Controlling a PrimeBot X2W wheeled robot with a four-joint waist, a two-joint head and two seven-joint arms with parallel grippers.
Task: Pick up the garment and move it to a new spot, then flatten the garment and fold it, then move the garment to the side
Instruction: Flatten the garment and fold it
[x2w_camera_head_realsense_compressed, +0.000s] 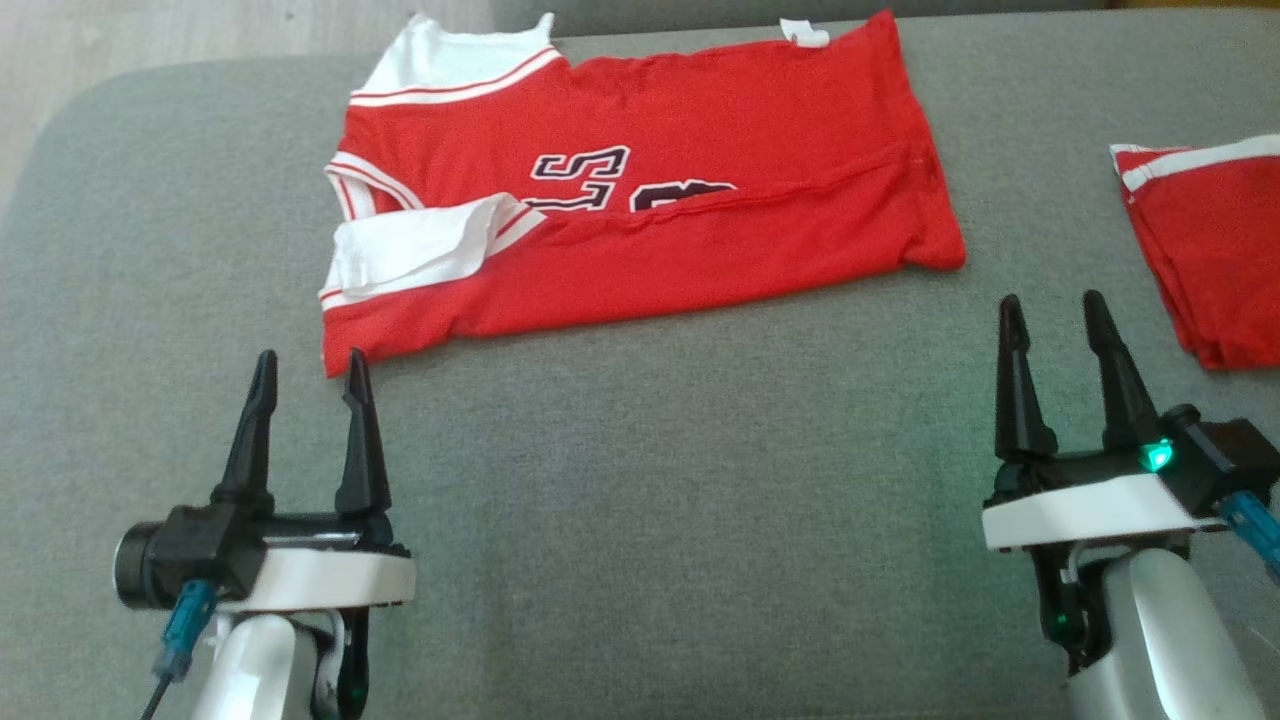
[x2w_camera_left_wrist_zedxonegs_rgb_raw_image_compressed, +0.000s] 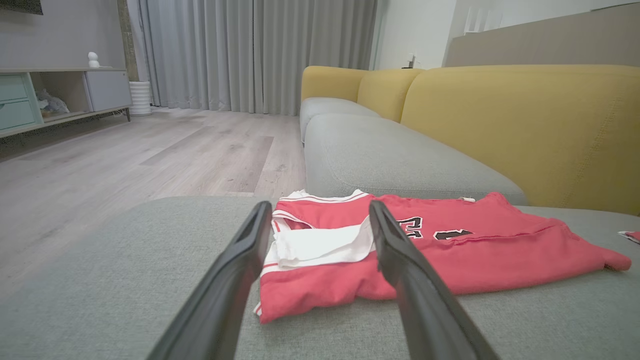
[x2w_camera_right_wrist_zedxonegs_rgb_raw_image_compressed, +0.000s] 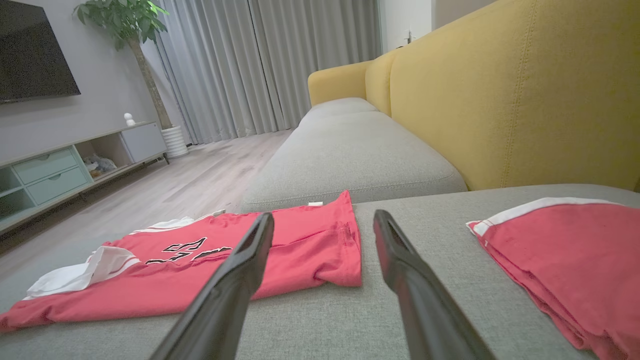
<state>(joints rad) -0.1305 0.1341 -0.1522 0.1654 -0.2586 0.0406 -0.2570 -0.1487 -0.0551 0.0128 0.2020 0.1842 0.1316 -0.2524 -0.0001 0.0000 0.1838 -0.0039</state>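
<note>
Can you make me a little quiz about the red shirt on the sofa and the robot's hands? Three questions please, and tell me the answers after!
1. True or false: the left gripper is holding the red jersey.
2. What colour is the sleeve lying on top of the jersey? A) white with red stripes B) blue C) green
3. Fill the gap: the second red garment lies on the robot's ___ side.

Key: 1 false, the left gripper is open and empty; 2 A; 3 right.
</note>
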